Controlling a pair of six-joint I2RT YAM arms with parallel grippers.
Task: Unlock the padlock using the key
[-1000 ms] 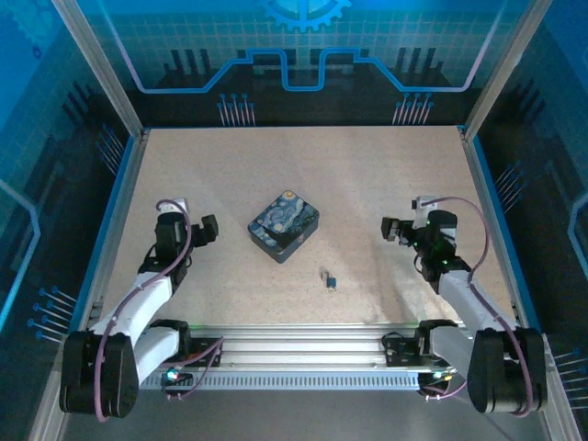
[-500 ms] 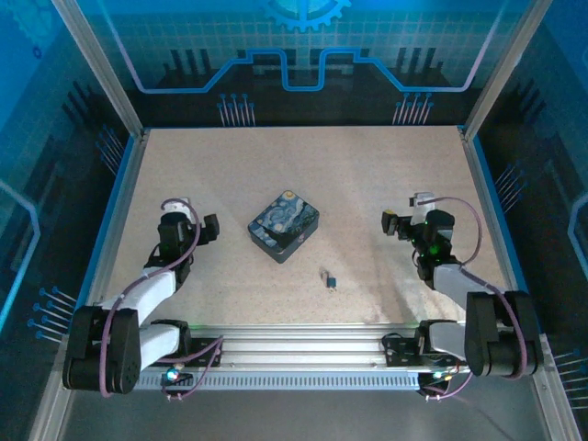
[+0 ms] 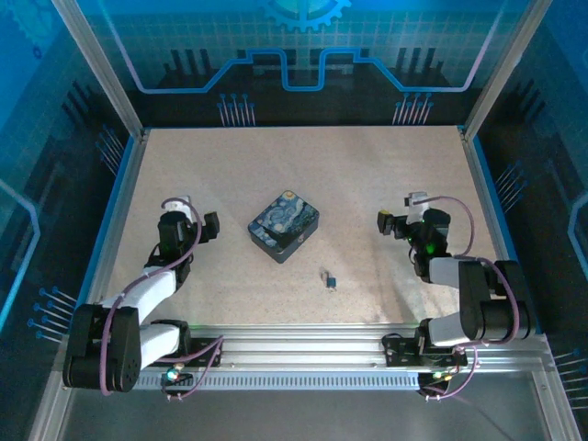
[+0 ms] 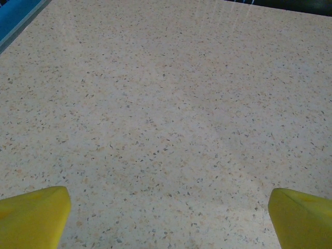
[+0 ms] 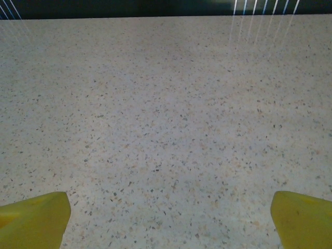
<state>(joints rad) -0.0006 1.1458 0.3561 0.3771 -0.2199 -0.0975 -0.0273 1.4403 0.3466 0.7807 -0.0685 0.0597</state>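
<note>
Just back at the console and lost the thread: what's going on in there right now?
Nothing is being handled. The left claw and the right claw both stand open and empty over bare table, one on either side of the painted tin. The small blue padlock lies untouched nearer the front, between the arms, with a tiny dark piece, apparently the key, right beside it. The unlocking has not started.

A speckled beige surface (image 3: 367,184) occupies the frame centre. Blue panels (image 3: 303,55) printed with a grid and gear motif enclose it at top and sides, framed by aluminium posts (image 3: 99,66). A slotted aluminium rail (image 3: 303,342) spans the lower edge.
</note>
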